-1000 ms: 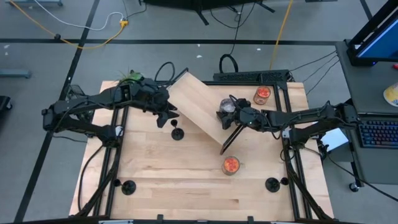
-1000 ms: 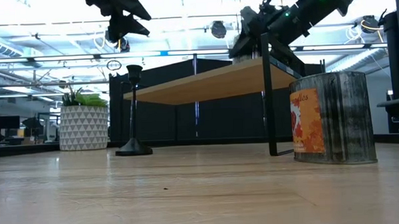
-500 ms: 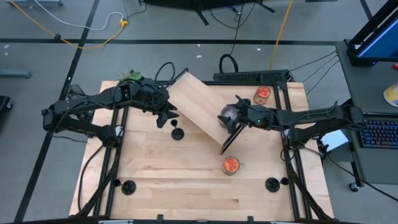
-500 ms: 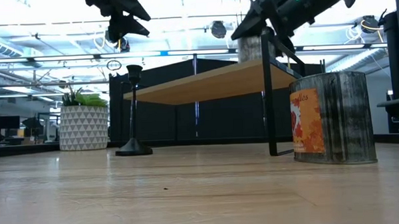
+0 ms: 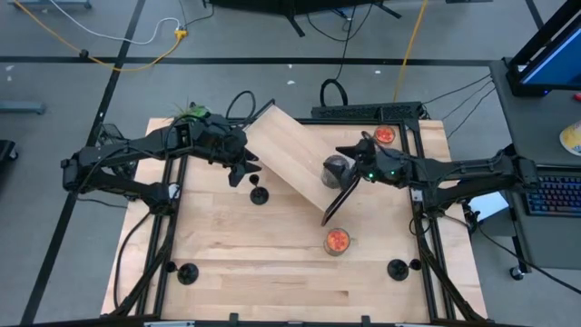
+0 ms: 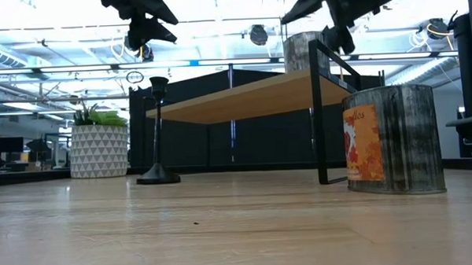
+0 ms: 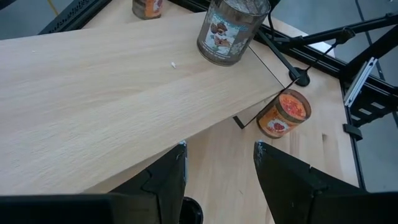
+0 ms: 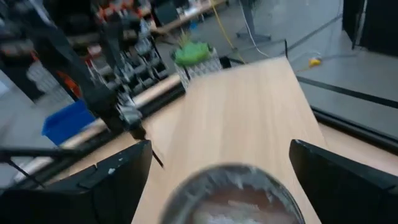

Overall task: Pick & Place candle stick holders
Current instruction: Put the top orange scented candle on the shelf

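From above, the left end effector (image 5: 243, 168) hangs over the worktop (image 5: 272, 272) just beside the left edge of a wooden shelf board (image 5: 286, 154), with one candle stick holder (image 5: 260, 194) standing upright just below it in the picture. The low view adds what the overhead hides: that holder (image 6: 158, 131) has a thin stem on a flat round base, and the left end effector (image 6: 146, 25) is well above its cup, not touching it. Its fingers (image 7: 165, 180) stand partly apart with nothing between them.

Two more candle stick holders sit at the near corners of the worktop, one left (image 5: 188, 272) and one right (image 5: 397, 269), seen from overhead (the low camera looks past them).

The right end effector (image 5: 354, 154) is spread wide just beside a grey candle jar (image 5: 335, 168) that rests on the shelf's right end; the right wrist view shows the jar's rim (image 8: 230, 193) between its two wide fingers (image 8: 118, 180), without contact that can be made out. The low view shows the jar (image 6: 305, 51) standing on the board near its edge, over a thin black leg (image 6: 319, 118).

An orange-labelled tin (image 5: 337, 241) stands on open wood near the leg; another orange jar (image 5: 383, 136) sits at the far right edge. A potted plant (image 5: 191, 113) marks the far left corner. The middle front of the worktop lies open.
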Action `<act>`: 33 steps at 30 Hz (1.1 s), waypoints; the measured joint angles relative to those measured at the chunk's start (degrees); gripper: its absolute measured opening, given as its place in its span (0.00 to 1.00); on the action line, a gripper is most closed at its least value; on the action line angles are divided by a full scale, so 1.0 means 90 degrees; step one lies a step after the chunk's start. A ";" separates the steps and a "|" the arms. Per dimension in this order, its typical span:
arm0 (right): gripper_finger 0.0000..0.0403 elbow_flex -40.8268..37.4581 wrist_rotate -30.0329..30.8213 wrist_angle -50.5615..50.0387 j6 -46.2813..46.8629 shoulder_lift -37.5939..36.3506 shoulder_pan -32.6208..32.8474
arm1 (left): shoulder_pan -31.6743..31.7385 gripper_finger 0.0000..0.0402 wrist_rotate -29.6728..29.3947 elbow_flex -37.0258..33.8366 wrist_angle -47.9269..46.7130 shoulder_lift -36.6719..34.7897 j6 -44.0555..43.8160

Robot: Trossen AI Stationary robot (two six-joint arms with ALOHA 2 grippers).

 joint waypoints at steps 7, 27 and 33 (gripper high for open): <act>0.93 0.0000 -0.0002 0.1179 0.0499 -0.0033 0.0000 | -0.0002 0.48 0.0005 0.0000 0.0005 0.0000 -0.0056; 0.92 0.0002 0.0750 0.1344 -0.0861 -0.0588 -0.0381 | -0.0279 0.48 -0.0331 0.0005 0.0092 0.0001 -0.0342; 0.85 0.0002 0.2632 0.0194 -0.1207 -0.1378 -0.0949 | -0.0369 0.48 -0.0332 0.0005 0.0250 0.0002 -0.0593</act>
